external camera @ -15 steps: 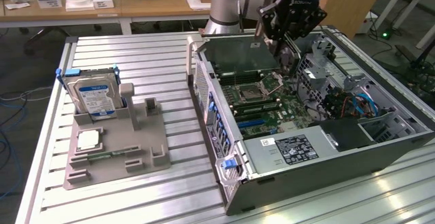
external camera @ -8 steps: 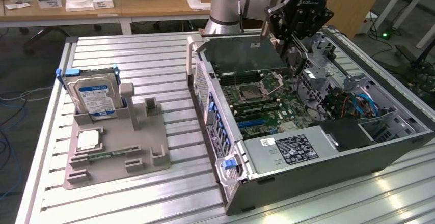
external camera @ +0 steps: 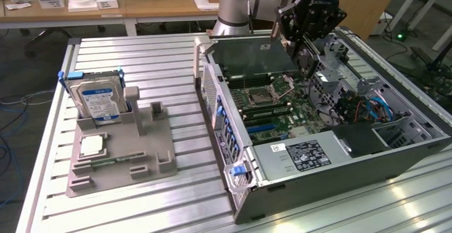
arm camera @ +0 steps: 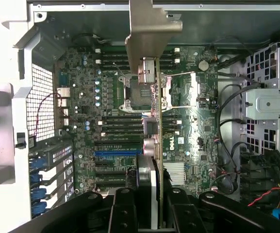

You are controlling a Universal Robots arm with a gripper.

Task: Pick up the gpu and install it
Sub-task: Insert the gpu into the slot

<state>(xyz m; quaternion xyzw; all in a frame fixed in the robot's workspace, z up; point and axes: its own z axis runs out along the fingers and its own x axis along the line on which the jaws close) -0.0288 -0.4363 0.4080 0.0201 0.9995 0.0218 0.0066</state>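
gpu (external camera: 251, 58) clamped in my gripper (external camera: 308, 45), fingers clenched on both faces of the card. It stands on edge over the open computer case (external camera: 339, 182), above the motherboard (external camera: 282, 114); its lower edge looks apart from the board

Exterior view gives the card's broad dark face, running from my gripper toward the case's far side panel at the back of the exterior view. Wrist view gives the gpu (arm camera: 155, 145) edge-on instead: a thin line between my two black fingers (arm camera: 125, 211), with its metal bracket (arm camera: 152, 24) at the far end and a slice of the black fan (arm camera: 144, 177) near the gripper (arm camera: 152, 213). Below it in that view lie the motherboard (arm camera: 110, 97), the cpu socket (arm camera: 137, 92) and a blue slot (arm camera: 118, 152), all partly crossed by the card's edge

Off to the exterior view's left, well apart from the case, a grey fixture (external camera: 120, 161) sits on the slatted metal table (external camera: 141, 53). A hard drive (external camera: 99, 98) stands upright in it, and a small square silver chip (external camera: 92, 145) lies flat just beside that

Writing: "DELL" logo (arm camera: 172, 142) on the board, just beside the card edge, read in the wrist view. Hard drive has a blue-white label, text too small. Power supply label (external camera: 304, 156), black and white, unreadable. White lettering on my gripper body, can't read it for sure
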